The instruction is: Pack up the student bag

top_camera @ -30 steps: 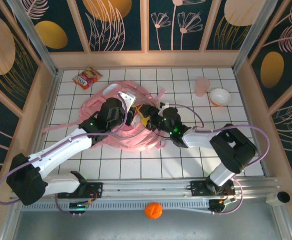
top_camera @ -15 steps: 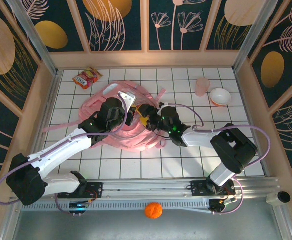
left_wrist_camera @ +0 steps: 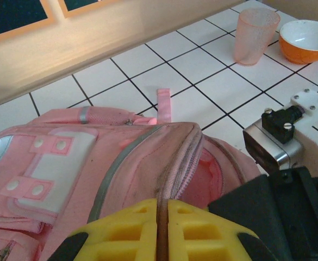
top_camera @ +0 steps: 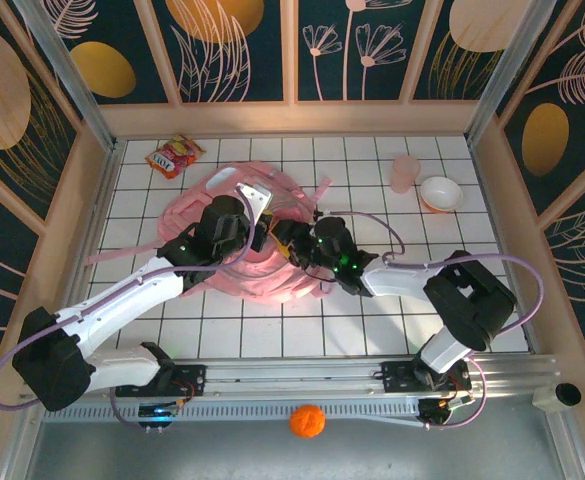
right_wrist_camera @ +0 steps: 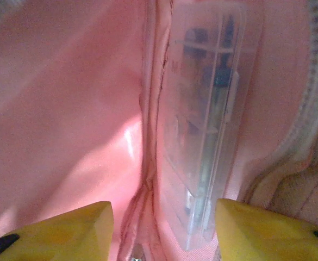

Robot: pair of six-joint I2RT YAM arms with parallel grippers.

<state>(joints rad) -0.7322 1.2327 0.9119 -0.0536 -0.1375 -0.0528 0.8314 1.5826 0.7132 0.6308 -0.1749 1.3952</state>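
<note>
The student bag (top_camera: 272,278) is a big pale-pink backpack lying flat on the tiled table, its top opening facing right. My left gripper (top_camera: 263,232) is shut on the zip edge of the bag (left_wrist_camera: 120,157) and holds the opening up; the yellow fingertips of the left gripper (left_wrist_camera: 162,205) meet on the fabric. My right gripper (top_camera: 292,242) reaches into that opening. In the right wrist view, the right gripper (right_wrist_camera: 164,211) stands open inside the pink lining (right_wrist_camera: 66,109). A clear plastic case (right_wrist_camera: 202,125) lies on the lining ahead of its fingers, nearer the right one.
A red snack packet (top_camera: 174,156) lies at the back left. A pink cup (top_camera: 404,172) (left_wrist_camera: 255,35) and an orange bowl (top_camera: 440,193) (left_wrist_camera: 306,39) stand at the back right. An orange ball (top_camera: 307,421) sits below the front rail. Wooden walls ring the table.
My right gripper has moved slightly down, further into the bag's opening. The left arm and the bag edge it holds have stayed put.
</note>
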